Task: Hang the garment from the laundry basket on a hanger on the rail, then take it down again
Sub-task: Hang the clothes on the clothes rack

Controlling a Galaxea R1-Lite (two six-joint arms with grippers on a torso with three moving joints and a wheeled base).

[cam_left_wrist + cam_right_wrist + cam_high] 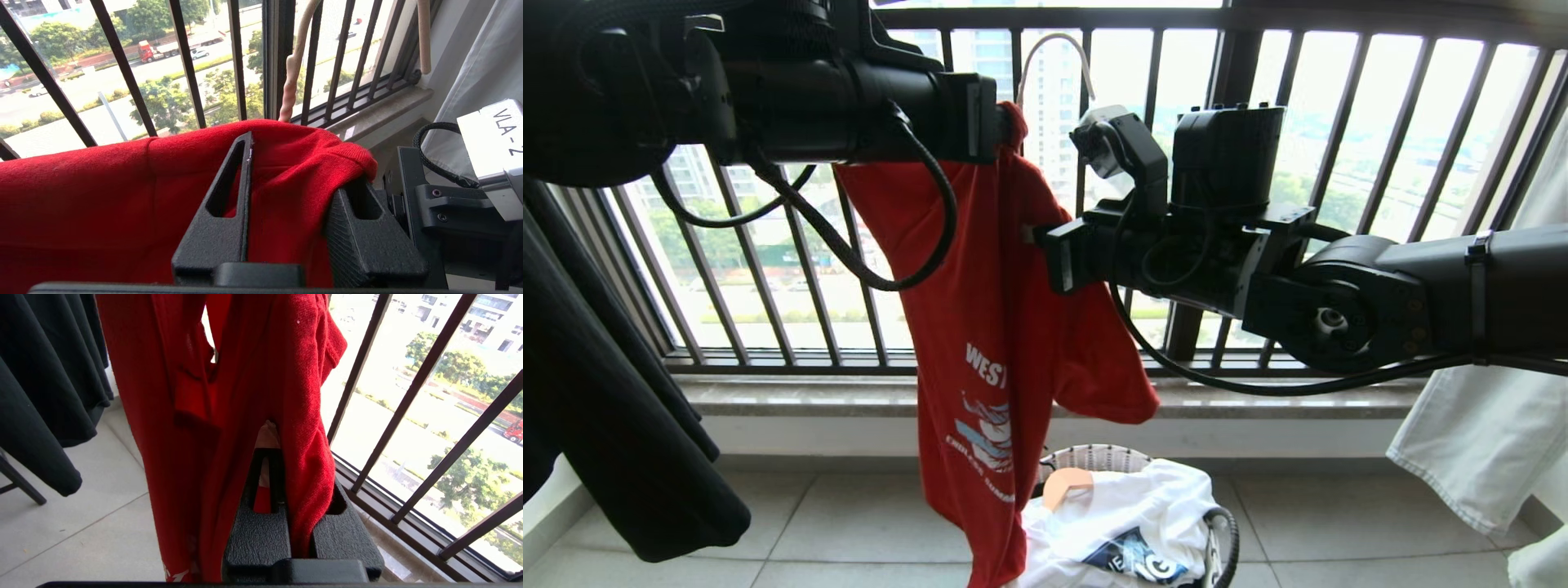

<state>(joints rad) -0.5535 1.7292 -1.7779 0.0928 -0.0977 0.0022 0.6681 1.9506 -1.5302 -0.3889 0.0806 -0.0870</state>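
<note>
The garment (988, 327) is being pinched by the right end effector (286, 486) so it's kept up while the left end effector (286, 175) is being released.

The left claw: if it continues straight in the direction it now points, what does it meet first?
The red T-shirt, already lying between the left claw fingers. Beyond it probably the window railing, though depth is unclear.

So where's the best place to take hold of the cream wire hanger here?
Grip the hanger on its bare neck above the red T-shirt, coming from the room side. Only the hook and neck show; cloth covers its arms, and the window railing stands close behind.
</note>
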